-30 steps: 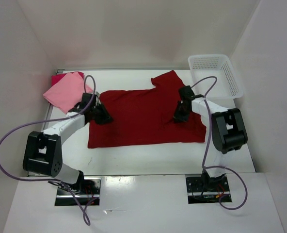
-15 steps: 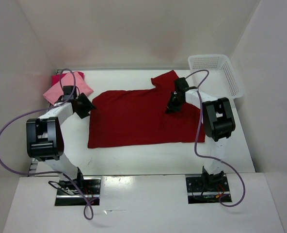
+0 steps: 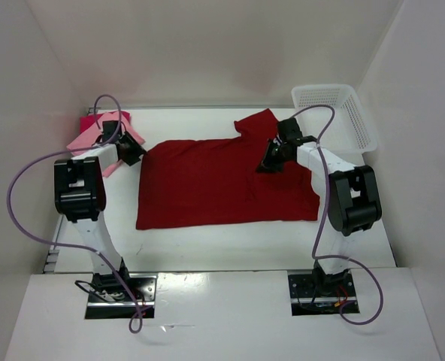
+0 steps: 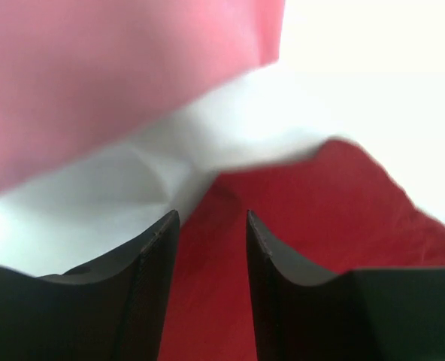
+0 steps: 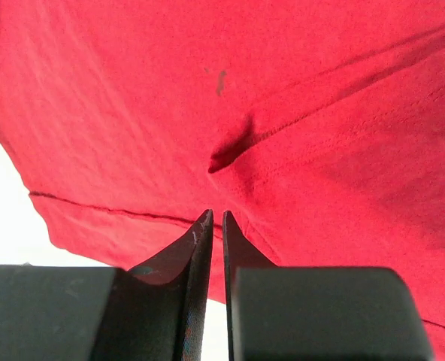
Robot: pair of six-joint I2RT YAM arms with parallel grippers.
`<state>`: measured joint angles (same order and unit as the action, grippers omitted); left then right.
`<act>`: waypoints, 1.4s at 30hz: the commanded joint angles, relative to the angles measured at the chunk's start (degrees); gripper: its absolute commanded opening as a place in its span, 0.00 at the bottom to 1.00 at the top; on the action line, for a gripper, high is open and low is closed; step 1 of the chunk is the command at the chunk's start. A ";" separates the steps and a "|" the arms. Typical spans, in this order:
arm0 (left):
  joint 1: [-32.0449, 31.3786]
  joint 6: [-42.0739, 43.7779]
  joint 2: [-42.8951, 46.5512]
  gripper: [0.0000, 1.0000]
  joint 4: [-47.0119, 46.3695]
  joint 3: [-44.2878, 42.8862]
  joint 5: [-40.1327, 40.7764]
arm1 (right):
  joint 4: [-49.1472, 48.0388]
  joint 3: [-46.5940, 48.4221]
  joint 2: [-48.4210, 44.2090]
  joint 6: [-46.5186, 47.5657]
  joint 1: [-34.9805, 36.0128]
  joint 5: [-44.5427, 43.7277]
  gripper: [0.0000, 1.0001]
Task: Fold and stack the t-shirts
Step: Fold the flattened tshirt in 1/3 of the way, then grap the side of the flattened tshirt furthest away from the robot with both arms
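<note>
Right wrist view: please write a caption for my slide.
Nearly closed claw over a puckered red shirt.

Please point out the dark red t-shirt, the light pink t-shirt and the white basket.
dark red t-shirt (image 3: 215, 188), top external view, body middle.
light pink t-shirt (image 3: 82, 141), top external view, left edge.
white basket (image 3: 324, 94), top external view, far wall.

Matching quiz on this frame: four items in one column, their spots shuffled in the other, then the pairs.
Items:
1. dark red shirt
2. light pink shirt
3. magenta shirt
4. basket

Places:
A. far right corner
B. far left, mostly covered by another shirt
C. spread out in the middle
D. far left, lying on another shirt

Pairs: 1-C, 2-D, 3-B, 4-A
</note>
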<state>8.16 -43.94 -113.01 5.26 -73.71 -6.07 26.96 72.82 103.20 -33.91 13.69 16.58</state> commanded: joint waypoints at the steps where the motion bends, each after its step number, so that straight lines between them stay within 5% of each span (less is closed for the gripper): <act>1: 0.19 0.09 -3.69 0.48 -2.71 -5.38 0.18 | -1.12 -1.88 -2.83 0.78 -0.25 2.14 0.14; 6: -1.13 1.93 -7.92 0.46 -2.09 -9.87 -1.39 | -1.12 -1.89 -3.96 0.78 -0.25 3.28 0.14; 12: -2.36 3.78 -7.32 0.18 -1.04 -8.13 -3.16 | -1.12 -0.22 -3.97 0.78 -0.25 3.28 0.14; 18: -2.36 2.46 3.99 0.02 -4.37 -1.62 -2.63 | -1.12 0.92 -2.66 0.78 -0.25 3.90 0.14; 22: -5.08 1.76 14.90 0.00 -6.66 3.91 -0.28 | -1.74 0.92 -2.12 0.78 -0.25 4.52 0.14; 23: -6.13 2.36 19.19 0.02 -7.18 7.15 0.26 | -2.35 0.31 -2.12 0.78 -0.25 4.52 0.14; 25: -6.67 3.15 23.17 0.24 -9.38 10.68 0.96 | -2.35 -0.21 -1.60 0.78 -0.25 4.52 0.14; 26: -7.28 4.29 24.93 0.37 -10.17 12.43 2.01 | -2.35 -0.22 -1.60 0.78 -0.25 4.52 0.14; 27: -7.28 4.30 27.56 0.63 -9.66 14.98 3.85 | -2.35 -0.74 -1.60 0.78 -0.25 4.52 0.14; 29: -6.59 4.30 28.28 0.74 -8.34 15.00 6.85 | -2.35 -0.75 -1.60 0.78 -0.25 4.52 0.14; 32: -4.74 4.30 26.28 0.76 -7.64 13.60 6.85 | -2.35 -0.75 -1.07 0.78 -0.25 4.52 0.14; 42: -4.74 2.73 6.85 0.53 -4.37 4.81 -0.78 | -2.35 -0.74 -1.68 1.30 -0.25 4.52 0.15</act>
<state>3.60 -40.80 -103.74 -0.12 -67.29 -3.01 26.41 71.40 102.76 -33.50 13.67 20.47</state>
